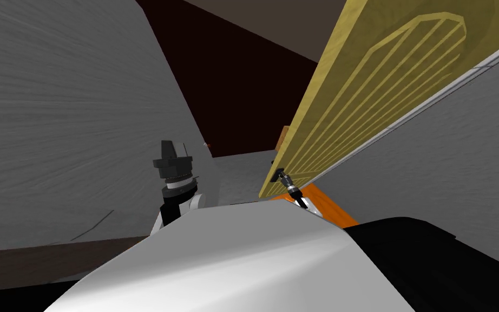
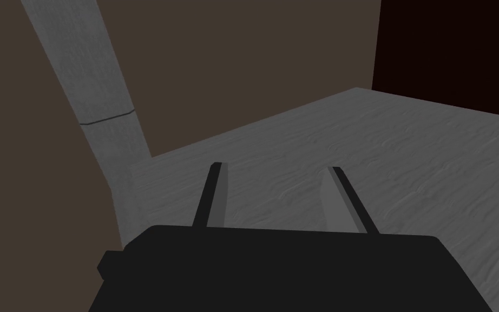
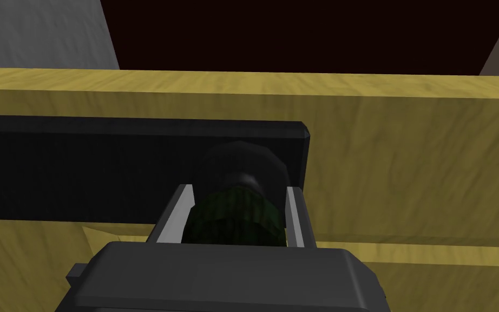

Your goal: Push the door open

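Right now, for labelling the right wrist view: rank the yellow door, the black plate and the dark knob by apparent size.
1. yellow door, largest
2. black plate
3. dark knob, smallest, though nearest the camera

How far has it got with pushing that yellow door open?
Done: the right gripper is closed around the dark door knob, and the yellow door already looks ajar, a black area showing past its edge. In hand: pushing by the knob. Left: swinging it wider. The left gripper hangs open, idle.
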